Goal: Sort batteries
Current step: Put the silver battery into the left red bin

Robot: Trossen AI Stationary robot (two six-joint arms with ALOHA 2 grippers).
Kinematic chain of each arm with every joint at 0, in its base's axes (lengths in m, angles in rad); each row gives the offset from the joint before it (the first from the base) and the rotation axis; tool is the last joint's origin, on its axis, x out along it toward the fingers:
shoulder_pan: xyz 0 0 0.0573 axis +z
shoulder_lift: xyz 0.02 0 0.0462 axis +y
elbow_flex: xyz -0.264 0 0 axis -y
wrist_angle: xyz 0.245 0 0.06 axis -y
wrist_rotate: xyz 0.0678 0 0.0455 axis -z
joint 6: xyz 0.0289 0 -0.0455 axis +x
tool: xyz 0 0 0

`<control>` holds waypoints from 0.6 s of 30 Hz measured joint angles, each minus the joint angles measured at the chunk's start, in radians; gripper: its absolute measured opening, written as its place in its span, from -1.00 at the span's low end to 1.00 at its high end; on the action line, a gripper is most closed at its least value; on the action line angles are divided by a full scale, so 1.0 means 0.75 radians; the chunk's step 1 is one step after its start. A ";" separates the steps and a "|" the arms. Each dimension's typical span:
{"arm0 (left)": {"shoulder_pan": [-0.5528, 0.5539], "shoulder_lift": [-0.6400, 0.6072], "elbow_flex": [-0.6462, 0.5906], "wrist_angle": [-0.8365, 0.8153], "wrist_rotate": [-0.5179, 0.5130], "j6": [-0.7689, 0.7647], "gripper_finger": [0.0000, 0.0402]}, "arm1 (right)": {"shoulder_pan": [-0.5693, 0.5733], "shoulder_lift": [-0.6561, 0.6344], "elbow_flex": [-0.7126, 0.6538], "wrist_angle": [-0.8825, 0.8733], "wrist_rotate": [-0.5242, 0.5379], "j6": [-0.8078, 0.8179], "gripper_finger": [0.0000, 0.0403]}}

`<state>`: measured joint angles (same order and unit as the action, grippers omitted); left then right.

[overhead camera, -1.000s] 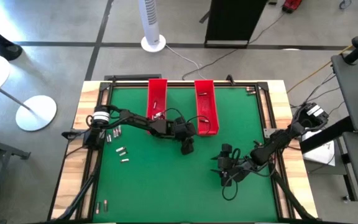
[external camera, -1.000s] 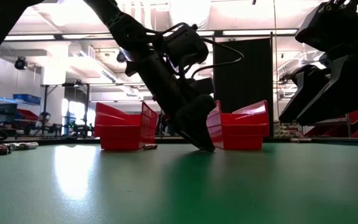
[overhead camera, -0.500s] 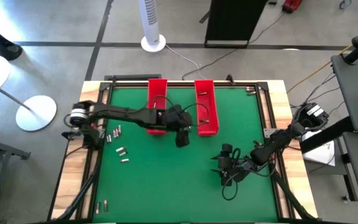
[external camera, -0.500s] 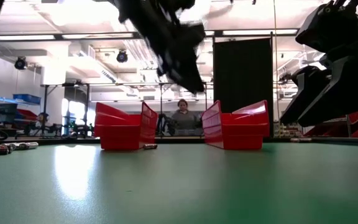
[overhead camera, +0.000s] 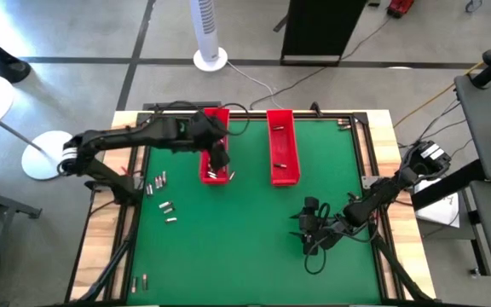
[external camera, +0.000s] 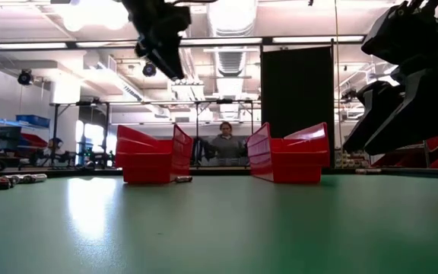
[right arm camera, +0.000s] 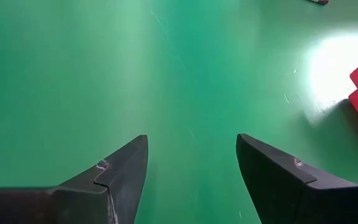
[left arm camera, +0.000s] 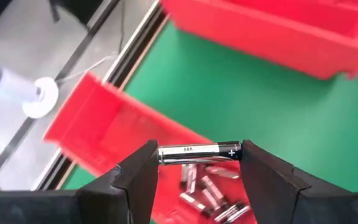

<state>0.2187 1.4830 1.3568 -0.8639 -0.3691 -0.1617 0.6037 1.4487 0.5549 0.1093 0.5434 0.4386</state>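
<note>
Two long red trays, left and right, lie on the green mat's far half. My left gripper hangs above the left tray's near end, high over it in the low view, shut on one battery. Several batteries lie inside that tray below it. Loose batteries lie on the mat at the left and by the near edge. One more lies at the left tray's near end. My right gripper rests open, low over bare mat at the near right. My left gripper pinches the battery by its two ends, one fingertip on each, so the battery bridges the gap lengthwise. The fingers come from above, slanting down. The battery lies level, lifted clear above the left tray.
A black frame borders the mat. The right tray holds a few batteries. A person sits in the room beyond the table. Green mat lies bare between the trays and across the near middle.
My left gripper has risen from the mat between the trays' near ends and swung toward the table's far left, ending above the left tray's near end. My right arm has kept still.
</note>
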 joint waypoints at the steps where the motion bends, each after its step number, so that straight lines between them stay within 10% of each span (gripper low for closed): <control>1: 0.018 -0.001 -0.017 0.001 -0.003 -0.005 -0.06 | 0.000 0.000 0.000 0.000 0.000 0.000 0.18; 18: 0.100 0.020 -0.275 0.184 -0.150 -0.109 0.42 | -0.003 0.000 0.014 0.001 0.000 0.000 0.21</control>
<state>0.2938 1.4979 1.1502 -0.7256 -0.4814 -0.2432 0.6018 1.4487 0.5655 0.1103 0.5434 0.4383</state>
